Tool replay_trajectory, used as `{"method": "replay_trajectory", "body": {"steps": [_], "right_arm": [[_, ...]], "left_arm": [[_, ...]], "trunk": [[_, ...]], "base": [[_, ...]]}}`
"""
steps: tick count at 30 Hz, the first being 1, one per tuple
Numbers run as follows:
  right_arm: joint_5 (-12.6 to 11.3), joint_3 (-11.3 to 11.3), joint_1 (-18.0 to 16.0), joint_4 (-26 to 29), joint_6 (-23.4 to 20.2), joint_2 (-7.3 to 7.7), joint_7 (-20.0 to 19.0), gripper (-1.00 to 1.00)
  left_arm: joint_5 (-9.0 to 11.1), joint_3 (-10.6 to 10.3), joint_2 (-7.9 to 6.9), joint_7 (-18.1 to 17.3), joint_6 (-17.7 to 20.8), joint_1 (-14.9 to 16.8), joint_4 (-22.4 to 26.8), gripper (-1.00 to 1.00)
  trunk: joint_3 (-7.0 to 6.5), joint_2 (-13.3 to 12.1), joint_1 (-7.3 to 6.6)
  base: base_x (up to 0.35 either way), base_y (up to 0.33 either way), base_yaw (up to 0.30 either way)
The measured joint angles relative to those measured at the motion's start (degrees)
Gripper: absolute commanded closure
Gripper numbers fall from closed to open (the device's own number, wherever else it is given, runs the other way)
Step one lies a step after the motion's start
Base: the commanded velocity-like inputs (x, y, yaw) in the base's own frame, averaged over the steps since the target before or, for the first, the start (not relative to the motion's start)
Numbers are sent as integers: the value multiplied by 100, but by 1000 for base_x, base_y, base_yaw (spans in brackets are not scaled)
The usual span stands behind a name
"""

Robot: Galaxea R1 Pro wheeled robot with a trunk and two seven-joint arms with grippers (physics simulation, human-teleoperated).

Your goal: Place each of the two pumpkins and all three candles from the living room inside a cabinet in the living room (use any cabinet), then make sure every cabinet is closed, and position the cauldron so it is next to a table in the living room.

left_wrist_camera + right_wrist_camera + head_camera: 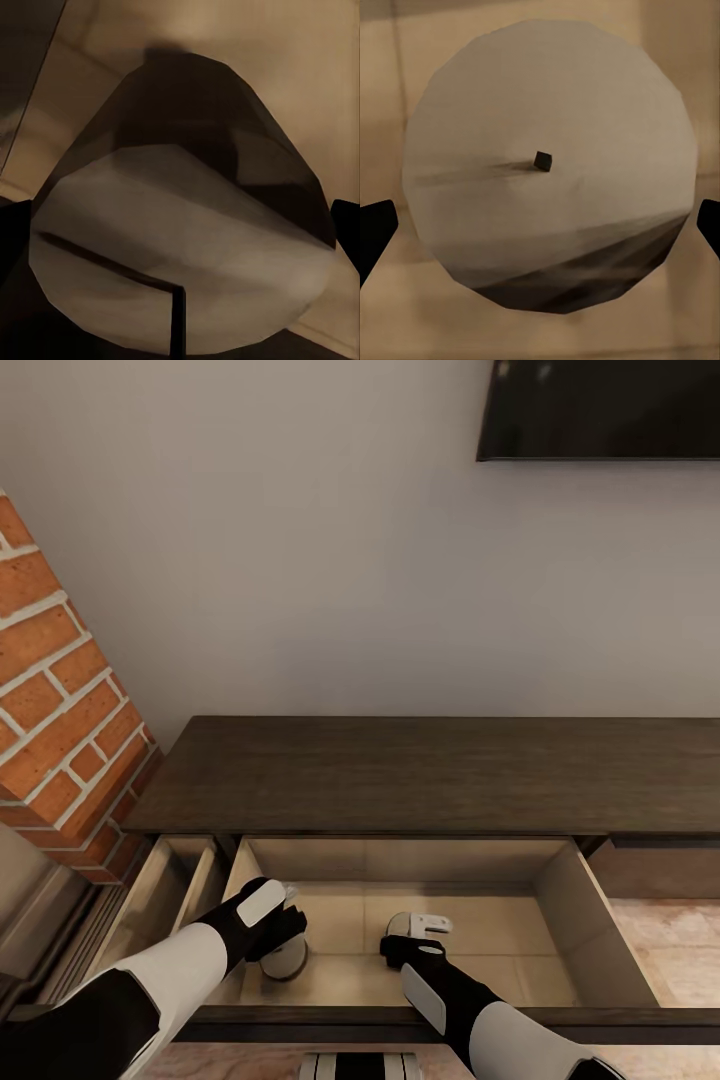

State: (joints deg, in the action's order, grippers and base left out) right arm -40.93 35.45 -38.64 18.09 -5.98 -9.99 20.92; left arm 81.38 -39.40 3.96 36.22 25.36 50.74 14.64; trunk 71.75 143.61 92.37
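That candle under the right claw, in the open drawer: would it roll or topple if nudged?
Probably not. The candle is a stubby cylinder standing on end, so it should slide across the drawer floor rather than tip. On its side, the round wall would likely roll. It looks stiff, and its smooth wax may be slightly slippery.

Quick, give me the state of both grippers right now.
Left gripper: open, fingers either side of a candle in the open cabinet drawer.
Right gripper: open, fingertips flanking a second candle from above.

Likely a living room: brick fireplace (60, 710), wall-mounted TV (600, 408).
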Motion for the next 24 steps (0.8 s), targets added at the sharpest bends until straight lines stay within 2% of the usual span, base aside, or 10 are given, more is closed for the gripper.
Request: {"method": "replay_trajectory", "body": {"steps": [17, 18, 24], "right_arm": [[-25, -16, -2, -5, 0, 0, 0, -100], [-26, -17, -2, -5, 0, 0, 0, -100], [-20, -20, -2, -6, 0, 0, 0, -100]], "left_arm": [[2, 2, 9, -1, 37, -1, 11, 100], [1, -1, 8, -1, 47, -1, 5, -100], [-3, -7, -1, -2, 58, 1, -20, -100]], "trunk": [[0, 0, 0], [0, 0, 0], [0, 0, 0]], "base": [[0, 0, 0], [0, 0, 0], [0, 0, 0]]}}
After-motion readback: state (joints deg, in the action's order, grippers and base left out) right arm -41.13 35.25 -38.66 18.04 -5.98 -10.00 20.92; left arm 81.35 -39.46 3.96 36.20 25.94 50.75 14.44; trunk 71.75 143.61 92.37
